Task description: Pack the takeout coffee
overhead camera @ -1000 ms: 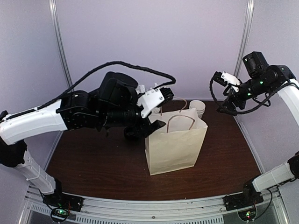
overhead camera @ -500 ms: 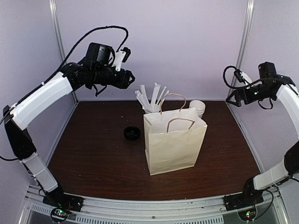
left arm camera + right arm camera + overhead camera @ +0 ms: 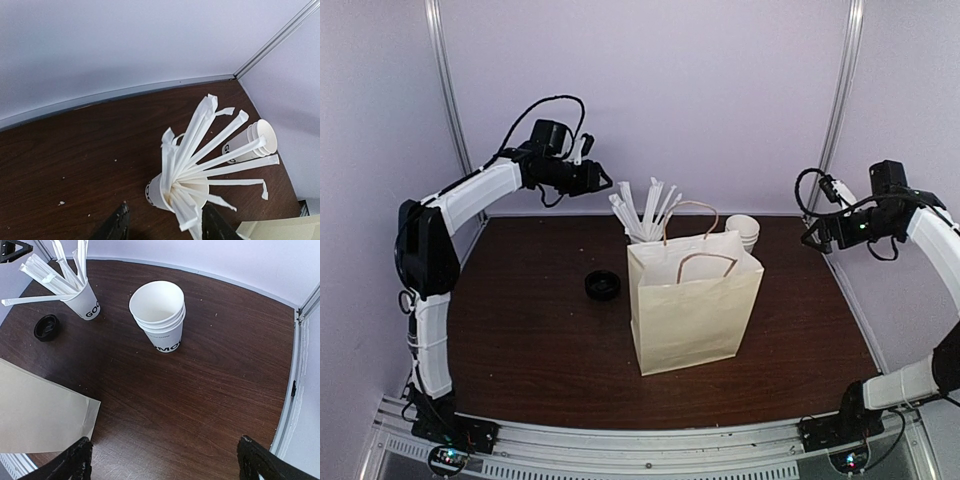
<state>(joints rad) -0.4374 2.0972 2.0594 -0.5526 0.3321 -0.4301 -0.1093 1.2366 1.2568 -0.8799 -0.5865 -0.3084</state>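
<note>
The lidded takeout coffee cup does not show in any view. A cream paper bag point(image 3: 695, 310) with twisted handles stands upright mid-table; its corner shows in the right wrist view point(image 3: 40, 410). A loose round black lid point(image 3: 602, 285) lies on the table left of the bag and also shows in the right wrist view point(image 3: 47, 327). My left gripper point(image 3: 603, 180) is open and empty, held high at the back left, looking down on the straw cup point(image 3: 160, 192). My right gripper point(image 3: 810, 235) is open wide and empty, raised at the back right.
A white cup full of white straws point(image 3: 645, 212) stands behind the bag, also seen from the right wrist point(image 3: 85, 300). A stack of lidless white cups point(image 3: 745, 230) stands to its right point(image 3: 160, 320). Walls and metal rails close the table's back and sides.
My left arm has swung down and back from beside the bag to the rear left, uncovering the black lid. My right gripper has drifted slightly right and lower.
</note>
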